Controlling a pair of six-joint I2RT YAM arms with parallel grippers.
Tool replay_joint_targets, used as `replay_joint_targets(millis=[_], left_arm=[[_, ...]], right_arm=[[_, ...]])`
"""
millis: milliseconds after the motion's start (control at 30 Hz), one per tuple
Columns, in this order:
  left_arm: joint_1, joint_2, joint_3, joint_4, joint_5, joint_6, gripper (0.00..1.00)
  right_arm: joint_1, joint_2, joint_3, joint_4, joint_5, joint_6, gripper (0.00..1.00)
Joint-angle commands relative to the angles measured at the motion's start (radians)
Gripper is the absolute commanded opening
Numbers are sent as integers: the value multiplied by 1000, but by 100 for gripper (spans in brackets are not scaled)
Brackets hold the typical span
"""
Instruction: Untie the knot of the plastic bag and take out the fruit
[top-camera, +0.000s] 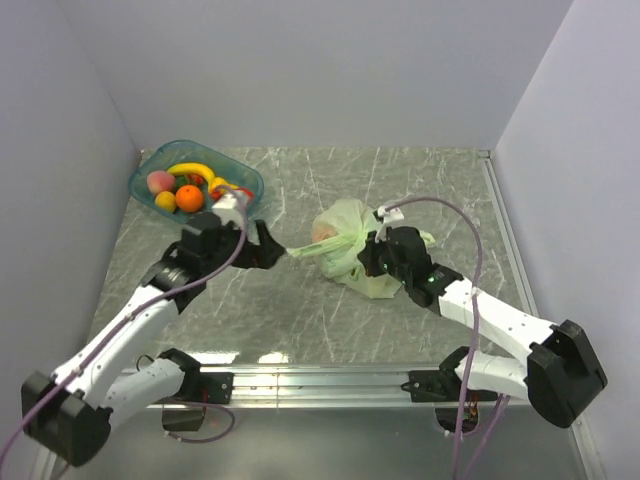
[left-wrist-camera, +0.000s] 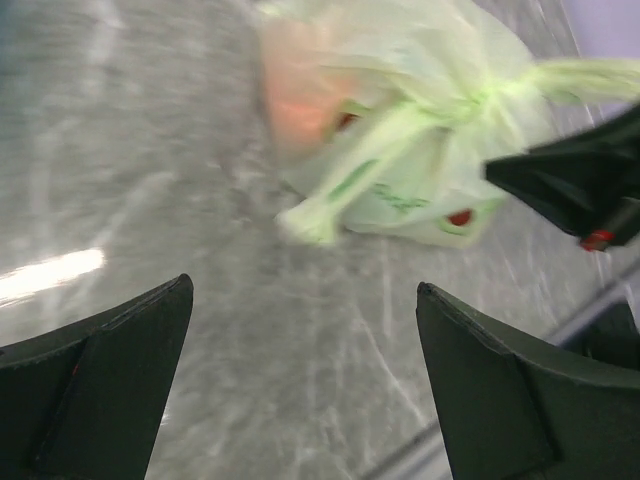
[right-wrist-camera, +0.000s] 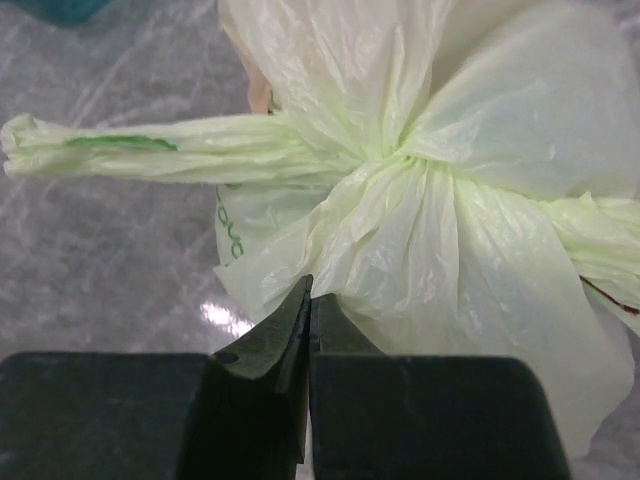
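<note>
The pale green plastic bag lies mid-table, tied shut at the knot. One twisted handle end sticks out to the left. A peach-coloured fruit shows through the film. My left gripper is open and empty just left of that end. In the left wrist view the gripper has bare table between its jaws, with the bag and knot ahead. My right gripper is shut on the bag's film just below the knot, with its tips pressed together.
A teal tray at the back left holds a banana, an orange, a peach and other fruit. Grey walls close in the left, back and right. A metal rail runs along the near edge.
</note>
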Motion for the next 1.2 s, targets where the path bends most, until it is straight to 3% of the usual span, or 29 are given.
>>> replay_joint_targets(millis=[0, 100, 200, 400, 633, 700, 733, 833, 867, 900, 1033, 1167], left_arm=[[-123, 105, 110, 58, -3, -23, 99], [-261, 234, 205, 45, -77, 8, 99], [-320, 349, 297, 47, -184, -42, 99], [-337, 501, 341, 185, -293, -246, 88], [-392, 651, 367, 289, -319, -334, 83], [-404, 689, 368, 332, -328, -349, 78], [-407, 700, 367, 343, -328, -355, 74], [-407, 733, 362, 377, -336, -368, 43], [-407, 737, 361, 372, -345, -369, 13], [-407, 734, 359, 362, -356, -369, 1], [-389, 676, 321, 317, -486, -334, 0], [-279, 512, 191, 311, -448, -377, 1]], right_arm=[[41, -67, -58, 27, 45, 28, 0], [84, -117, -93, -3, 76, 34, 0], [89, -160, -139, -5, 93, 58, 0], [95, -231, -187, 12, 110, 112, 0], [117, -205, -197, 35, 122, 131, 0], [126, -197, -200, 39, 133, 134, 0], [126, -196, -208, 47, 137, 137, 0], [127, -200, -223, 53, 151, 147, 0], [127, -205, -225, 50, 165, 150, 0], [127, -217, -228, 44, 200, 164, 0], [117, -261, -245, -19, 341, 212, 0], [49, -327, -246, -108, 455, 278, 0]])
